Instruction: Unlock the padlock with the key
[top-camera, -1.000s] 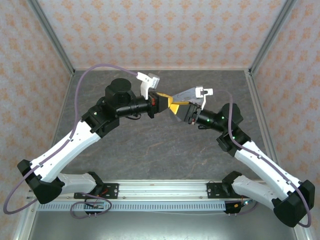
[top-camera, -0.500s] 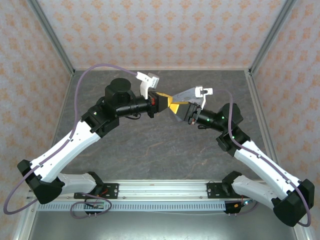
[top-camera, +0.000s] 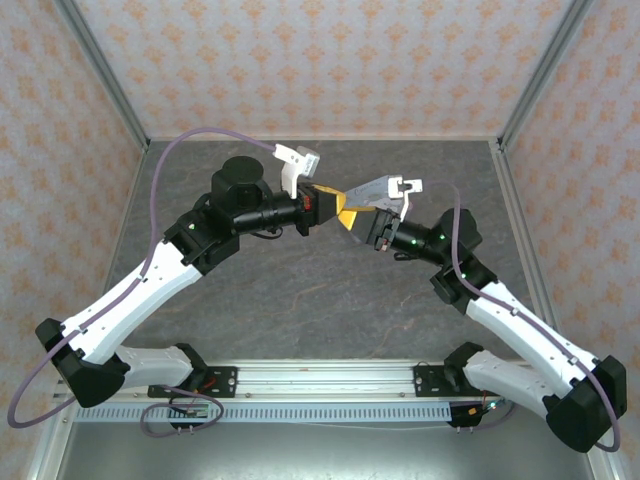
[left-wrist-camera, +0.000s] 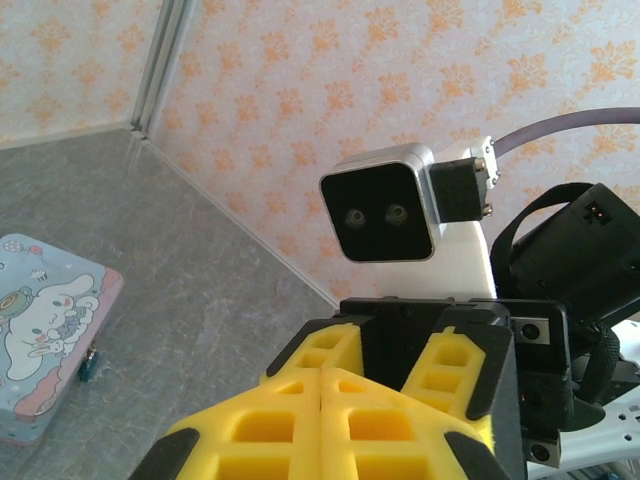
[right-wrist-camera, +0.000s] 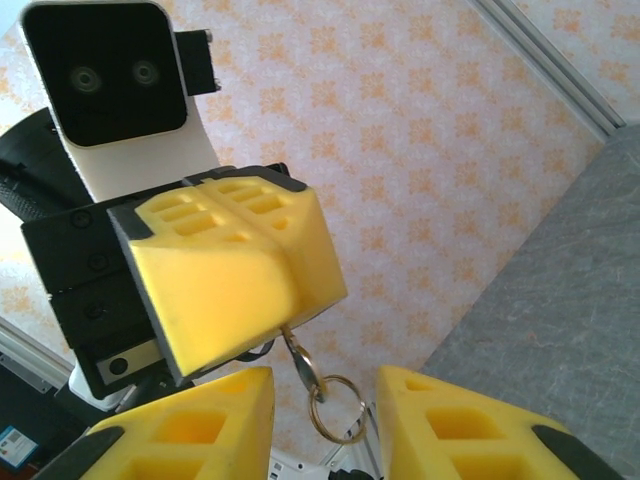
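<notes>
My left gripper (top-camera: 337, 208) is held in the air over mid-table, shut on the key (right-wrist-camera: 300, 362). In the right wrist view the key's bare end sticks out below the left gripper's yellow pads (right-wrist-camera: 230, 265), with a metal ring (right-wrist-camera: 336, 406) hanging from it. My right gripper (right-wrist-camera: 325, 425) faces the left one tip to tip. It is open, one finger on each side of the key and ring, touching neither. The padlock (left-wrist-camera: 88, 364), tiny and teal, hangs at the edge of a pale blue tin (left-wrist-camera: 45, 320) lying on the table, seen in the left wrist view.
The grey stone-patterned table (top-camera: 300, 290) is walled by patterned panels (top-camera: 320, 70) with metal corner posts (top-camera: 105, 75). The tin lies right of the middle, toward the back. The left arm's purple cable (top-camera: 215, 135) loops above it.
My right gripper's fingers have narrowed a little around the key. The left gripper has held still, shut.
</notes>
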